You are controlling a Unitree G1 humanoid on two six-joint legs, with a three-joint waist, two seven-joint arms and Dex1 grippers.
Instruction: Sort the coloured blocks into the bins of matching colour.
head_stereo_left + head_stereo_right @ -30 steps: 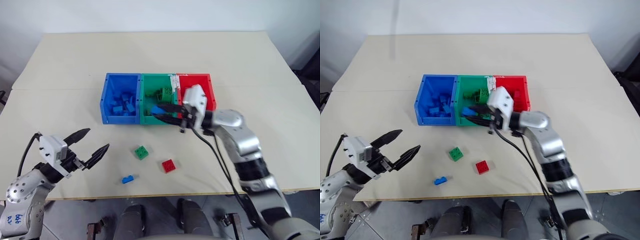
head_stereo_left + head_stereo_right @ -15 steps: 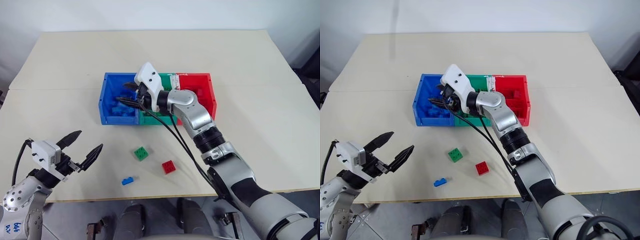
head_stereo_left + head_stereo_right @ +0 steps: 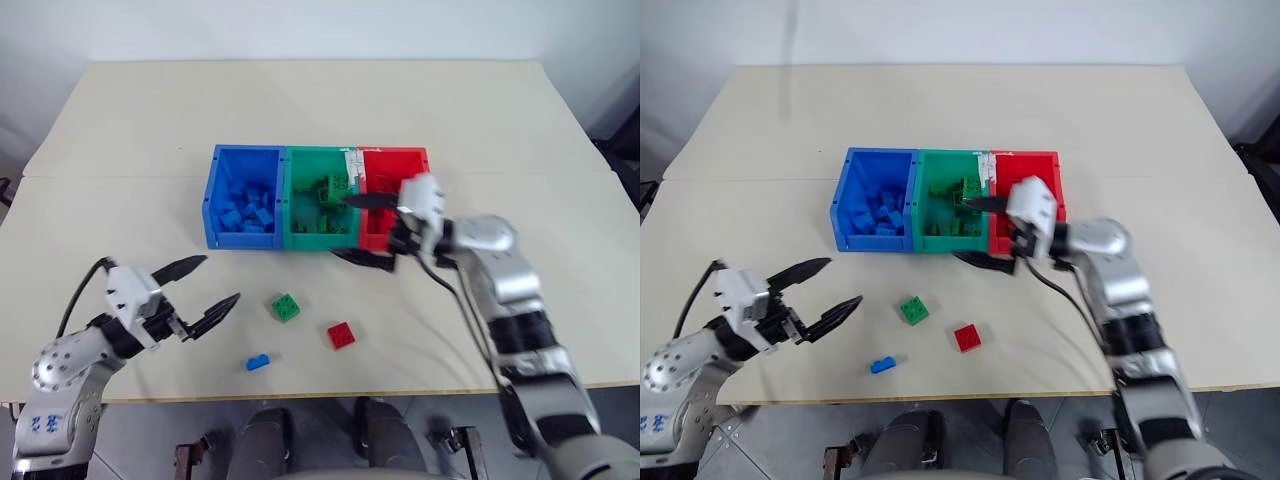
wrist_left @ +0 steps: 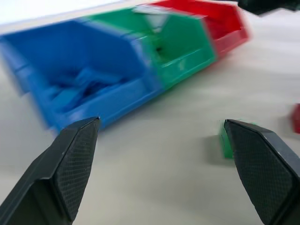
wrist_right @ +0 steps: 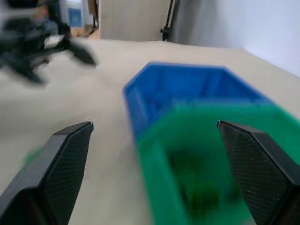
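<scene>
Three joined open-topped plastic bins [image 3: 318, 160] stood in a row mid-table: blue, green, red, each holding bricks of its own colour. Near the front edge of the cream table [image 3: 300, 100] lay three small studded plastic bricks: green brick [image 3: 285, 306], red brick [image 3: 340, 334], blue brick [image 3: 258, 362] nearest the edge. Left gripper [image 3: 205, 290] hovered by the front left corner, fingers spread wide, gripping nothing. Right gripper [image 3: 358, 226] hung at the front wall of the green and red bins, fingers wide apart, empty.
</scene>
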